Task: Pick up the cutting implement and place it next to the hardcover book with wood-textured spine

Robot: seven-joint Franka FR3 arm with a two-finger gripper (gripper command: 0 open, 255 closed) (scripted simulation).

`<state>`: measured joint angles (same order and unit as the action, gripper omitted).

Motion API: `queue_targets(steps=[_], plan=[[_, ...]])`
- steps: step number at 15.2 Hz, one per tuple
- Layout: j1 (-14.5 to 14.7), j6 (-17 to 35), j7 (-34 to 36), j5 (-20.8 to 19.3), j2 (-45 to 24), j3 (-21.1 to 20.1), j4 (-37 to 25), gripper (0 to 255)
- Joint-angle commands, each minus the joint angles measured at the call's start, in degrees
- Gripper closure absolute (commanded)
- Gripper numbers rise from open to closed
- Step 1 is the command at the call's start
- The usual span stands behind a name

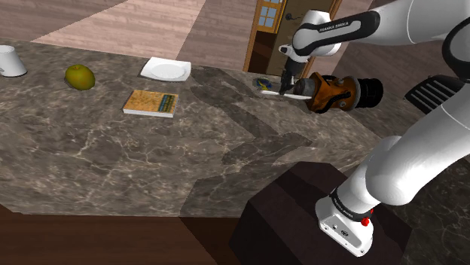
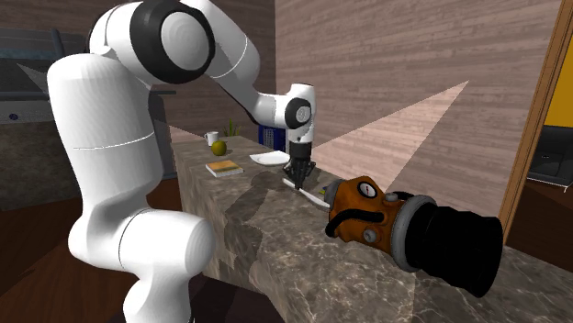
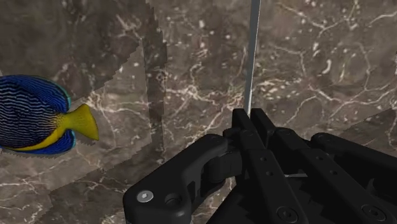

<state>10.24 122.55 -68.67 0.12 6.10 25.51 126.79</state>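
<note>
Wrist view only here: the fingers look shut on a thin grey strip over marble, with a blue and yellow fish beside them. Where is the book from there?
Observer: The book lies flat on the counter, well off toward the shoulder view's left of the gripper.
Operator: What sits near the book?
Observer: A white plate just beyond it, and a green fruit further toward the shoulder view's left.
Operator: Anything crowding the gripper?
Observer: A bulky orange and black object lies on the counter close beside the knife, on the second exterior view's right.
</note>
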Motion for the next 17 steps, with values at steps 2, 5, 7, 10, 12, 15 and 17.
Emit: queue_targets(steps=[2,5,7,10,12,15,17], plan=[[0.0,-2.4,0.5,-0.5,1.0,-0.2,-1.5,255],[0.0,-4.1,0.8,-0.8,1.6,-0.3,-2.6,255],[1.3,-3.9,3.8,-0.8,2.1,-2.0,-2.1,255],[3.1,-3.8,8.1,-0.7,2.4,-4.6,-1.7,255],[4.4,-3.8,10.9,-0.5,2.2,-6.2,-1.8,255],[6.3,-3.7,14.9,0.0,1.6,-8.6,-2.5,255],[7.6,-3.8,17.6,0.3,0.9,-10.2,-3.2,255]])
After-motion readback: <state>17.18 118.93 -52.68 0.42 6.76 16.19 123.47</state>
